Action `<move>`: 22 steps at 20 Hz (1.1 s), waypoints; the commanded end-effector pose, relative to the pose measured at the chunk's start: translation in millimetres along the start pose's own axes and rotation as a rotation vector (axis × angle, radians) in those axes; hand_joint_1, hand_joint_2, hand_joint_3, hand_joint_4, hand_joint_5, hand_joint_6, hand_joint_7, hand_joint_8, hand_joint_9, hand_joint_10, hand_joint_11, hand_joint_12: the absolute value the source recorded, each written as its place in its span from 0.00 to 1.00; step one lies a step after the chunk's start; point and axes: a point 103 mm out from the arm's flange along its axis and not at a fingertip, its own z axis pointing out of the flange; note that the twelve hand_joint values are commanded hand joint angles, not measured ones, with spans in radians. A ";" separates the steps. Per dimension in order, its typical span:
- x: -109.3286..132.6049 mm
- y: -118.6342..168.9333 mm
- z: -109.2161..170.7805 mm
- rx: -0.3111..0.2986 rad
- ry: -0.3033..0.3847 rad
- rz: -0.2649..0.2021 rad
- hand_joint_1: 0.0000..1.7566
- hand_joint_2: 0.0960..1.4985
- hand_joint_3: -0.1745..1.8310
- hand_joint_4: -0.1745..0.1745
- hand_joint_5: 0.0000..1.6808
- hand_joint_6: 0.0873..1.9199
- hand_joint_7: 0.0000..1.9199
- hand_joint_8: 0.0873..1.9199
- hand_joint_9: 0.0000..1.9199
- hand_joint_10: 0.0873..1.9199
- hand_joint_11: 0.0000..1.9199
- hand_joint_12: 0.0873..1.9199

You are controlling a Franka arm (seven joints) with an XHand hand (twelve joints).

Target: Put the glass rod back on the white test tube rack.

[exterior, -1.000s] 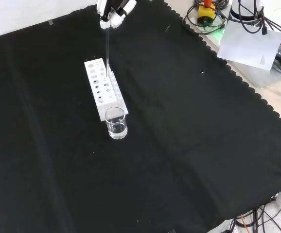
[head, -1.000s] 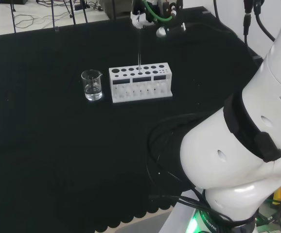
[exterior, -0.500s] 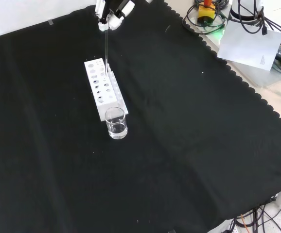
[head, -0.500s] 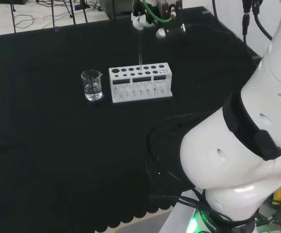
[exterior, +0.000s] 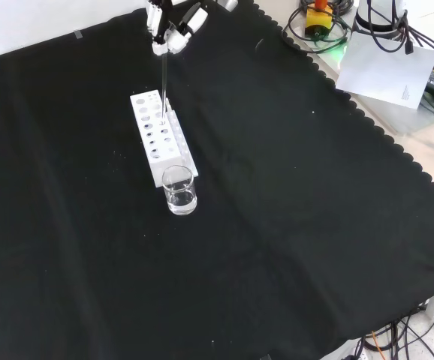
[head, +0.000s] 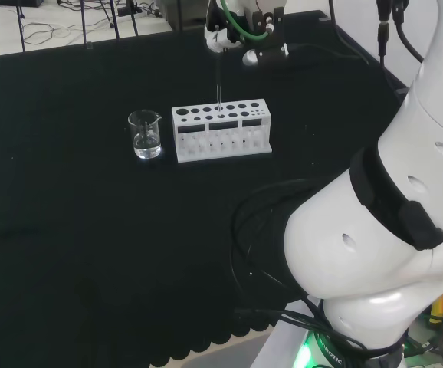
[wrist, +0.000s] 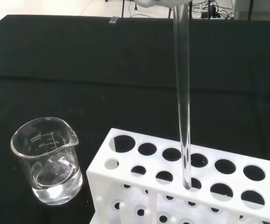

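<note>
A: Nearest (front view), a beaker (exterior: pixel 179 190) is seen on the table; behind it, the white rack (exterior: pixel 161 137).

B: The glass rod (wrist: pixel 182 102), pinched upright by the robot hand (exterior: pixel 168 26), should be lowered straight into the hole under its tip.

We count one rack (exterior: pixel 160 137) on the desk (exterior: pixel 292 225), white, with two rows of round holes along its top. We count one rod (wrist: pixel 182 93), a clear glass one, standing upright with its lower end at a hole in the rack. We count one beaker (head: pixel 146 134), with a little clear liquid in the bottom. We see one hand (exterior: pixel 169 24), above the rack, with its fingers pinched on the rod's top.
</note>
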 end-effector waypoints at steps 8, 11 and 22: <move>-10.2 5.8 42.2 0.067 0.007 0.007 0.75 0.70 0.00 0.00 0.73 0.17 0.67 0.38 0.81 0.39 0.82 0.37; -11.8 10.1 43.2 0.068 0.004 0.007 0.75 0.70 0.00 0.00 0.73 0.17 0.67 0.38 0.81 0.39 0.82 0.37; -21.3 19.1 58.3 0.090 -0.011 0.023 0.75 0.70 0.00 0.00 0.73 0.17 0.67 0.38 0.81 0.39 0.82 0.37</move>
